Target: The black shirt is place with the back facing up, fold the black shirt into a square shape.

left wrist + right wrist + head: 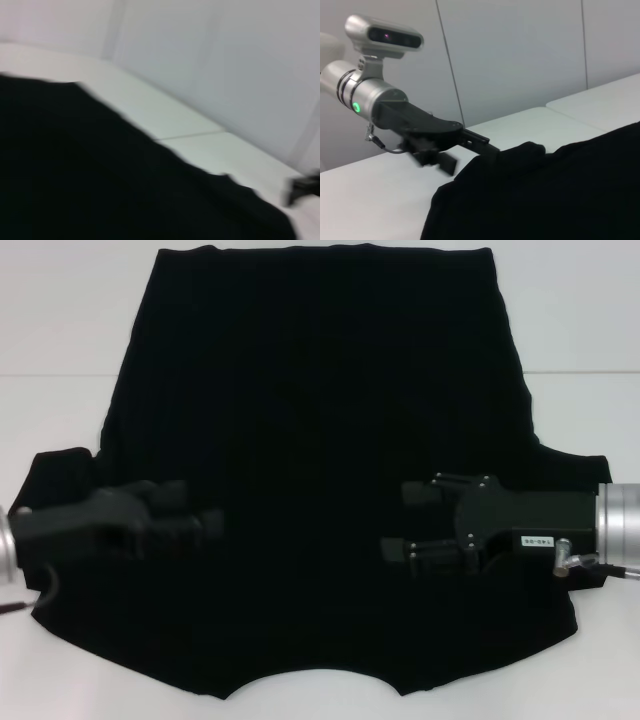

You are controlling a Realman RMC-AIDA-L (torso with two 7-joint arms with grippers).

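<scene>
While the black shirt [310, 440] lies flat beneath both, the right gripper [398, 522] hovers with fingers apart; the left gripper's fingers are apart too.

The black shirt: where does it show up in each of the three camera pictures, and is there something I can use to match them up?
Head view: the black shirt lies flat and fills most of the picture, both grippers over it.
Left wrist view: it is the dark mass across the lower left.
Right wrist view: it covers the lower right.
Shared landmark: the left gripper, seen at the shirt's edge in the right wrist view; also the seam in the white table.
</scene>
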